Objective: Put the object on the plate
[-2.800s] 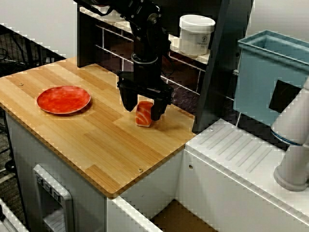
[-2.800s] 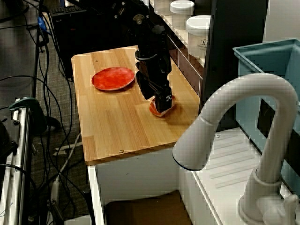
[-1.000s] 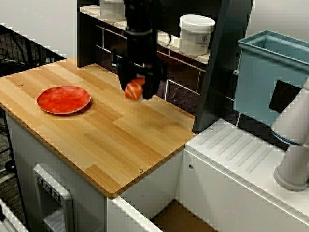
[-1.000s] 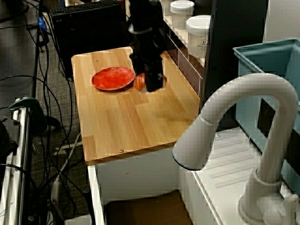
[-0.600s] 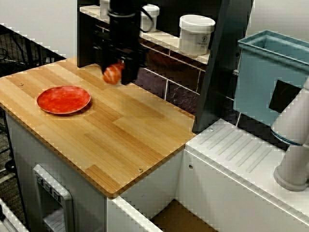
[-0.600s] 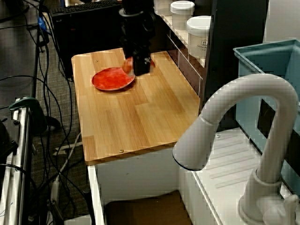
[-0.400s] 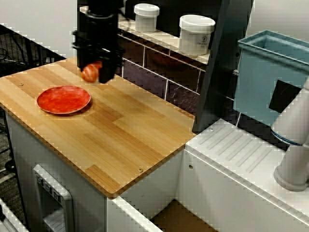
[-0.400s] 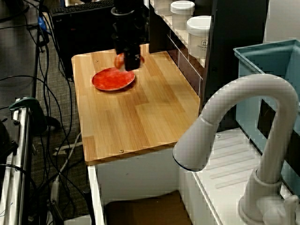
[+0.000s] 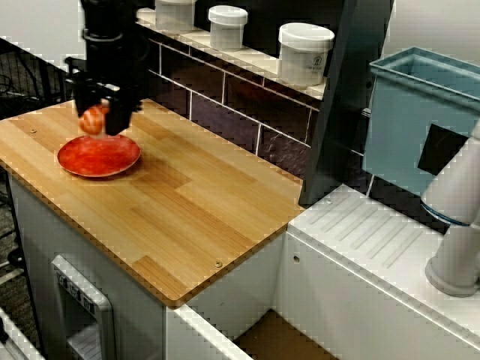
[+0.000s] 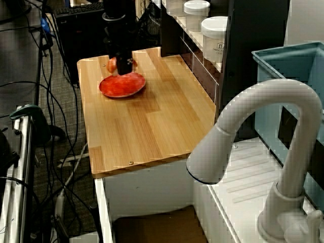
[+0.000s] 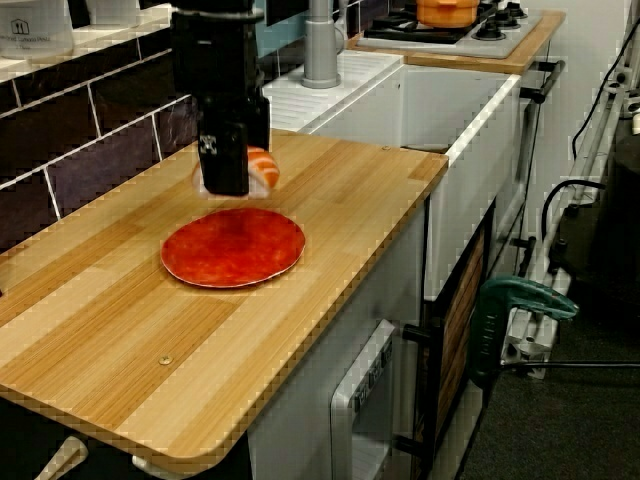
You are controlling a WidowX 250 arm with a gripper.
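Gripper (image 11: pixel 228 170) clamped on the sushi toy (image 11: pixel 262 168), held above the red plate (image 11: pixel 233 247) toward its 12 o'clock rim, wooden counter (image 11: pixel 150 330) below.

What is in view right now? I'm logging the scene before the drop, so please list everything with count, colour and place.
Plate: one, red-orange, on the wooden counter near its far end.
Salmon toy block: one, orange and white, held in the air above the plate's edge.
Wooden counter: one, light wood.
Lidded jars: three seen from the front, white, on the ledge above the dark tiles.
Bin: one, blue-grey, right of the counter.
Faucet: one, white, over the white sink unit.
Pot: one, orange, on the distant stove.
Clamp: one, green, beside the counter.
Hand: one, black, shut on the salmon toy block.
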